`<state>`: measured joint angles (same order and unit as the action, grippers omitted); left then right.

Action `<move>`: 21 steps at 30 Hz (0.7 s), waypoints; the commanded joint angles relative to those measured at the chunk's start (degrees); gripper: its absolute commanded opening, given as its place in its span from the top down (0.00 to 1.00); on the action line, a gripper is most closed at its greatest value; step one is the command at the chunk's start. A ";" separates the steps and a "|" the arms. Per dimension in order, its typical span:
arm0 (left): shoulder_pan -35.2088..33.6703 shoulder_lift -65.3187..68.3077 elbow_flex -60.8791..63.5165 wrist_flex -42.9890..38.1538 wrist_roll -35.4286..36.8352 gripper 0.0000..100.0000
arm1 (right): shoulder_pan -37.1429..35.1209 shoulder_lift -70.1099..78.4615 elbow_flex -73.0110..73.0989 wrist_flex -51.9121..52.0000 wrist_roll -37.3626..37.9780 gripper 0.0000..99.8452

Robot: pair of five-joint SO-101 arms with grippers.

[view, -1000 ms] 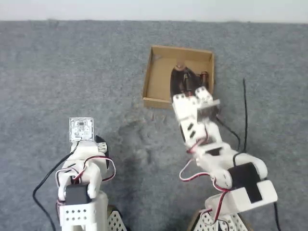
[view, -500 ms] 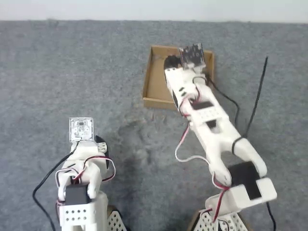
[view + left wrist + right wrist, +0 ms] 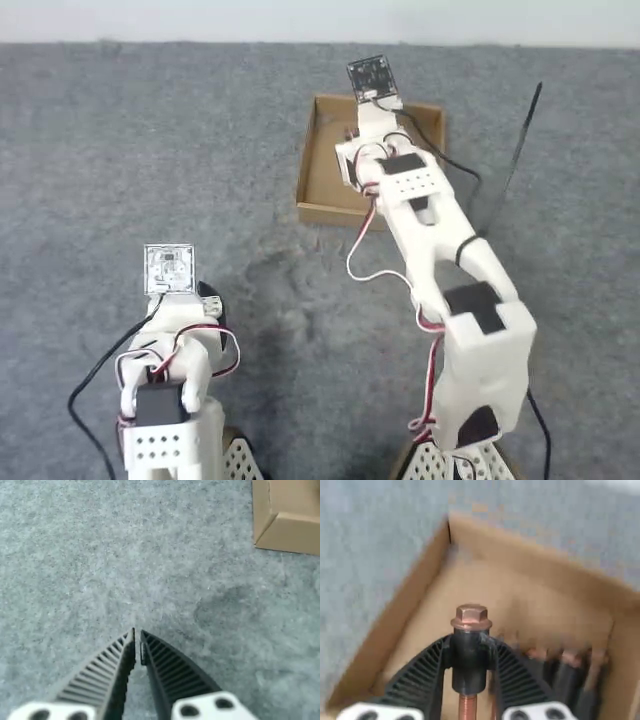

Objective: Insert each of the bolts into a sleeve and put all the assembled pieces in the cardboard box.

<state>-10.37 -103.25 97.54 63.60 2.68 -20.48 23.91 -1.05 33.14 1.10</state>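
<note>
**Operator:** Report the condition of the right gripper (image 3: 470, 641).

**Technician:** The jaws are closed part-way and clamp a black sleeve (image 3: 469, 667) from both sides. A copper bolt (image 3: 471, 618) runs through the sleeve. Its hex head sits past the fingertips, and its threaded shank comes out of the other end between the fingers.

**Operator:** Location of that part?

**Technician:** It is held over the inside of the cardboard box (image 3: 415, 597), near one corner. In the high view the right arm (image 3: 430, 220) stretches forward with its wrist above the box. More assembled pieces (image 3: 565, 675) lie together on the box floor to one side of the held part. They are blurred, so no count can be given.

**Operator:** Condition of the left gripper (image 3: 137, 632)?

**Technician:** The fingers are pressed together at the tips with nothing between them. The gripper hangs over grey carpet (image 3: 100, 555). The left arm (image 3: 170, 340) is folded near its base, well apart from the box.
</note>
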 commanded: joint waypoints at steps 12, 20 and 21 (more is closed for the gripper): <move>-0.26 -0.97 -1.01 0.18 -0.35 0.99 | 0.66 3.91 -16.70 15.60 -4.40 0.90; -0.26 -0.97 -1.01 0.18 -0.35 0.99 | 0.75 -9.27 -17.23 32.48 -4.48 0.99; -0.26 -0.97 -1.01 0.18 -0.35 0.99 | 0.75 -11.21 -17.23 35.91 -4.48 0.99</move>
<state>-10.37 -103.25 97.54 63.60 2.68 -20.48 21.98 -14.77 61.71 -2.86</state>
